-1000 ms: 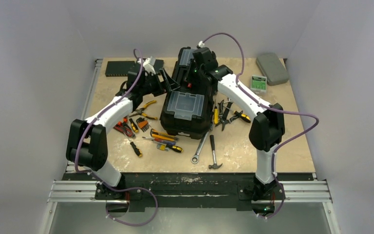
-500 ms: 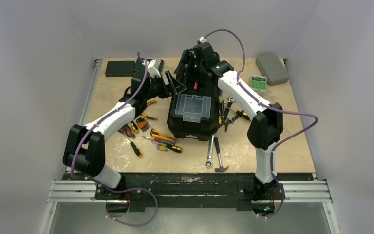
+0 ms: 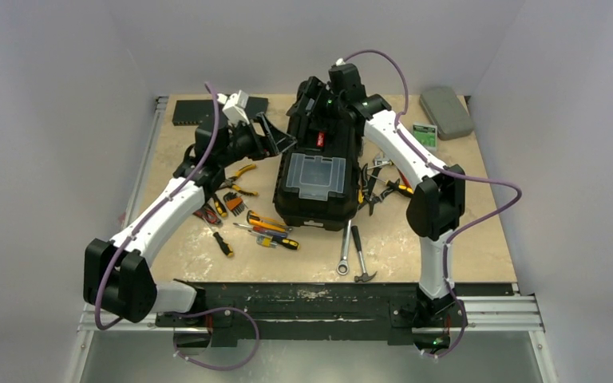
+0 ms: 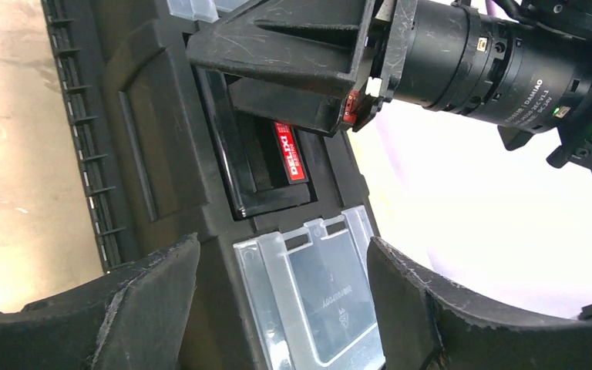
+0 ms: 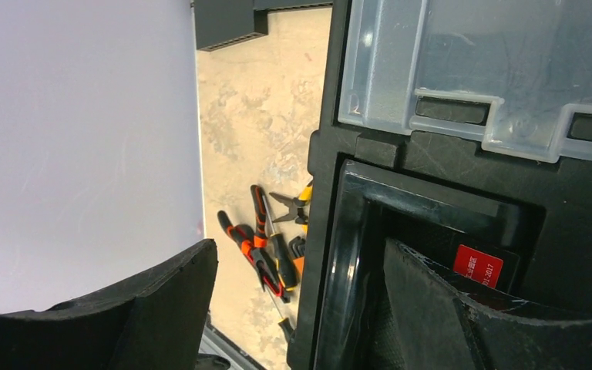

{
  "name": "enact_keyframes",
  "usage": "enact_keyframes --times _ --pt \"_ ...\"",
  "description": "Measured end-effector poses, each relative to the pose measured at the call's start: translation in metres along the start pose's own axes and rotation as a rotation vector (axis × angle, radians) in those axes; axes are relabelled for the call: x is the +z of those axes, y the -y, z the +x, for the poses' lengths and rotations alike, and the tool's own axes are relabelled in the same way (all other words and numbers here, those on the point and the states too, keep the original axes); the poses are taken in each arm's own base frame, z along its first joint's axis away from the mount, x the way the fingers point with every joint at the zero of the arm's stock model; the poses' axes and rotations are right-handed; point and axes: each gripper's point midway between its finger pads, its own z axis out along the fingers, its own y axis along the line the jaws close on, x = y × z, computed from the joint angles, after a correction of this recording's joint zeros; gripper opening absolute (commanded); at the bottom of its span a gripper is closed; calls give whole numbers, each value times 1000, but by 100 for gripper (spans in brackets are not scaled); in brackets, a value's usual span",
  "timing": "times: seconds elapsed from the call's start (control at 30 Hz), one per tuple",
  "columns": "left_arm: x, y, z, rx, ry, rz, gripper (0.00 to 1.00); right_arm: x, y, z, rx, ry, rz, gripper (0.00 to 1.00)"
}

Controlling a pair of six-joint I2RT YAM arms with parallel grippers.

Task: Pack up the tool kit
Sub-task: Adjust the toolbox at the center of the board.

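Toolbox has swung round & sits straighter than a sec ago; right gripper, shut then, now spread wide w/ nothing held.
Top cam: box mid-table, looks closed, hand tools loose around it; left gripper wide, empty, at box's L side. L wrist: fingers straddle clear lid; handle label reads DELIXI. R wrist: fingers hang over handle; red tag ends "2017". Risk: both grippers crowd the handle, could collide.

Grey case lies flat at the table's 1 o'clock corner. Small green-labelled pack near it, toward 2 o'clock. Flat black box at 11 o'clock, far edge.
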Motion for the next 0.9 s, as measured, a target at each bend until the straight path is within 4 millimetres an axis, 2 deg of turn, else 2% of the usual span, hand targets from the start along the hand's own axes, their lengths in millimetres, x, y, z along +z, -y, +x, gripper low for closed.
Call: enact_keyframes --times 0.13,0.4,0.57,0.8,0.9 --pt "-6 -4 1 9 -9 -20 75 2 -3 -1 14 -13 -15 77" --pt "8 -28 36 -40 -144 -47 73 6 2 0 4 21 112 78" --pt "11 -30 44 -51 -175 -38 69 9 2 2 -2 26 149 77" --pt "10 -31 47 -40 -188 -35 69 11 -7 5 23 -33 26 73" --pt "7 -31 48 -33 -209 -50 69 4 -9 5 42 -34 -81 73"
